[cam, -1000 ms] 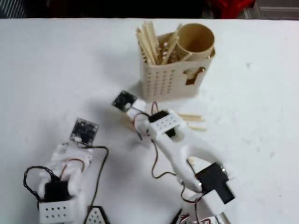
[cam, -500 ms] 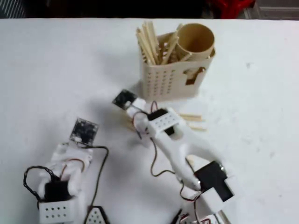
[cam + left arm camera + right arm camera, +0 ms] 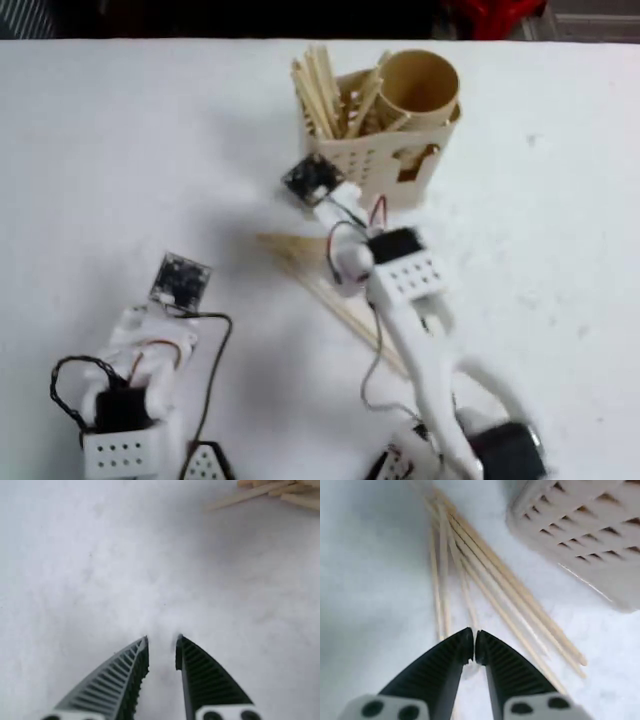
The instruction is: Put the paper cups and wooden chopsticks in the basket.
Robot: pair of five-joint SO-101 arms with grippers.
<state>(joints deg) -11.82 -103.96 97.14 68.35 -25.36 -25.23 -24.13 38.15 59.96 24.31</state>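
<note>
A perforated cream basket [image 3: 365, 175] stands at the back centre, with a paper cup [image 3: 420, 85] and a bunch of wooden chopsticks [image 3: 325, 85] upright inside it. Several loose chopsticks [image 3: 325, 290] lie diagonally on the white table in front of the basket, fanned out in the right wrist view [image 3: 470, 575]. My right gripper [image 3: 474, 642] hangs above them, shut, with nothing visibly between its tips; the basket's wall [image 3: 580, 540] is close by. The right arm [image 3: 400, 275] stretches from the front edge toward the basket. My left gripper [image 3: 161, 639] is slightly open over bare table.
The left arm [image 3: 130, 380] sits folded at the front left corner. Chopstick ends [image 3: 270, 492] lie farther off in the left wrist view. White tabletop extends left and right of the basket.
The right arm swung up and back toward the basket's front. The loose chopsticks now lie uncovered in a long diagonal, and the sticks seen right of the arm are gone from there.
</note>
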